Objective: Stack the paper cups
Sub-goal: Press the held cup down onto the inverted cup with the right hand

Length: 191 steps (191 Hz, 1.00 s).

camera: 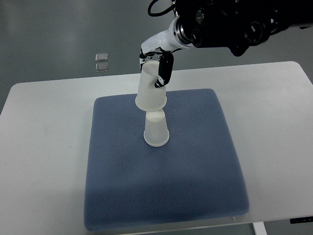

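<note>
- Your bench is a smooth white slab with rounded corners.
- On it lies a blue mat, square, with a fine dimpled weave.
- Your right hand reaches in from the top right; its fingers are wrapped around the held cup, a plain white paper cone, mouth down and tilted.
- That cup hangs right over the standing cup, upside down mid-mat; whether they touch you cannot tell.
- The stack looks unfinished: lowering, seating and letting go remain.
- Two small clear squares lie on the floor.

Mat's near edge fully in view
</note>
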### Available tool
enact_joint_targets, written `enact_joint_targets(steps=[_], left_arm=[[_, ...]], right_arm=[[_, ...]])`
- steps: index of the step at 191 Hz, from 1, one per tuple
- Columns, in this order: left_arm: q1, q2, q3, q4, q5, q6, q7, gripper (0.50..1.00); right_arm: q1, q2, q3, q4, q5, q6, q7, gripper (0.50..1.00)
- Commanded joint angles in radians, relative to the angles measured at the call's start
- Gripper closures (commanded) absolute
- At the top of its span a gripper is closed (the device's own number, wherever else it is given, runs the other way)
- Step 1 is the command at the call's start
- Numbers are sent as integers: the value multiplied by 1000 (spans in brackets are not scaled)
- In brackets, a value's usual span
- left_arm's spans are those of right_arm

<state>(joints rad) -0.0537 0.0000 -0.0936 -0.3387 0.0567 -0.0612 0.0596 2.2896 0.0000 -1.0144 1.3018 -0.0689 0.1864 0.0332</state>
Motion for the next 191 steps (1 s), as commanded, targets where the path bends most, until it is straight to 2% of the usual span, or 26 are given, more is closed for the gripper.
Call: enact_joint_targets(steps=[1,27,191], left_arm=[[0,0,0,1,0,0,0,500],[0,0,0,3,0,0,0,500],[0,0,0,3,0,0,0,500]], right_arm=[[-22,0,-1,1,0,-18,-1,875],[-44,0,-4,4,-2,-42,-1,875],[-101,0,-12,20,0,-84,-4,854]])
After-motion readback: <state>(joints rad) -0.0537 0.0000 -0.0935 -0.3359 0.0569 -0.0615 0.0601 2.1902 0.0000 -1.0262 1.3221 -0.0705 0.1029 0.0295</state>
